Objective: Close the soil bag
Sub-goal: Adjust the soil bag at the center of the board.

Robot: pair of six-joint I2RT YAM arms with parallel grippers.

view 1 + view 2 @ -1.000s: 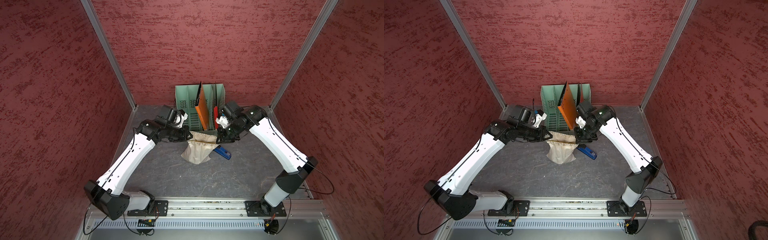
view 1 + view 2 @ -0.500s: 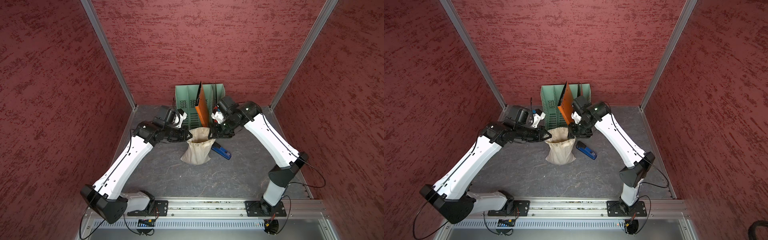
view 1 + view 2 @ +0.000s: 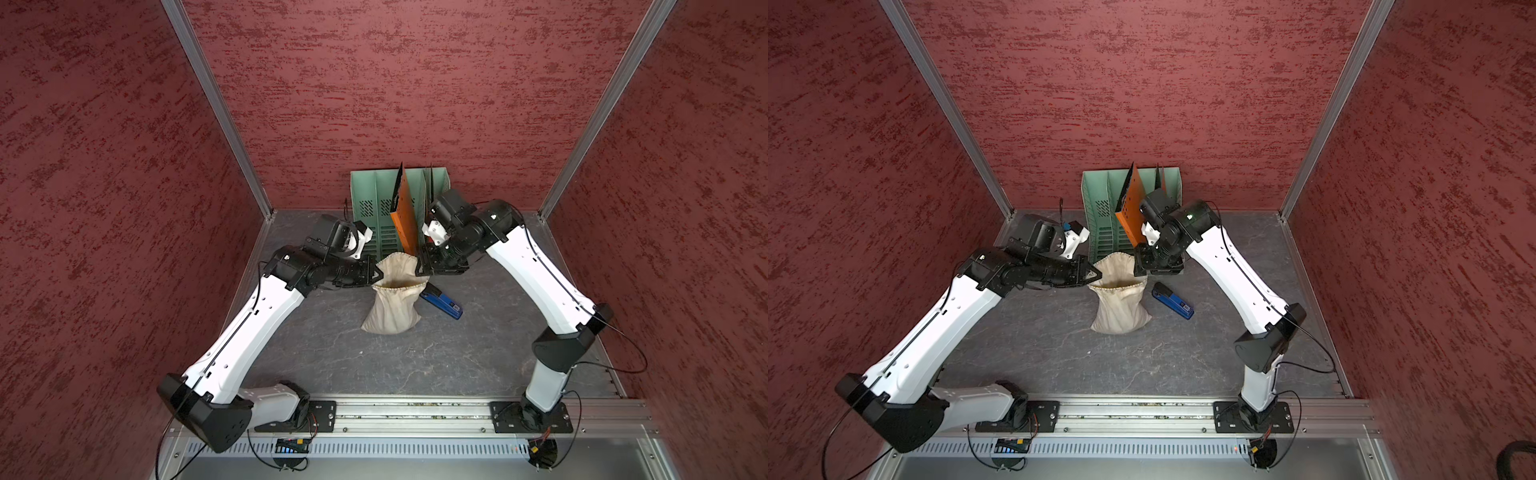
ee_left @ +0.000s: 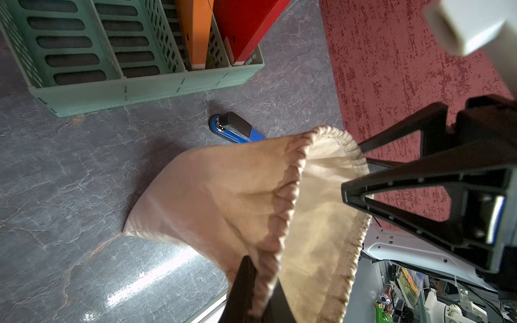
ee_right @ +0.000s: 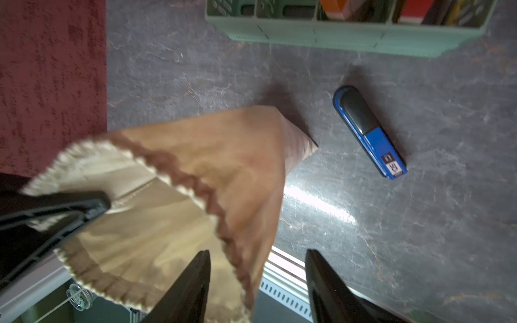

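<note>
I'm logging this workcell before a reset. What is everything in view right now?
soil bag: one, cream, mid-table in front of the rack, mouth open
file rack: one, green, against the back wall
orange folder: one, orange, standing in the rack
red folder: one, red, next slot over
stapler: one, blue and black, lying beside the bag
table: one, dark grey
walls: three, red
left gripper: one, black, shut on the bag's rim
right gripper: one, black, open at the opposite rim
</note>
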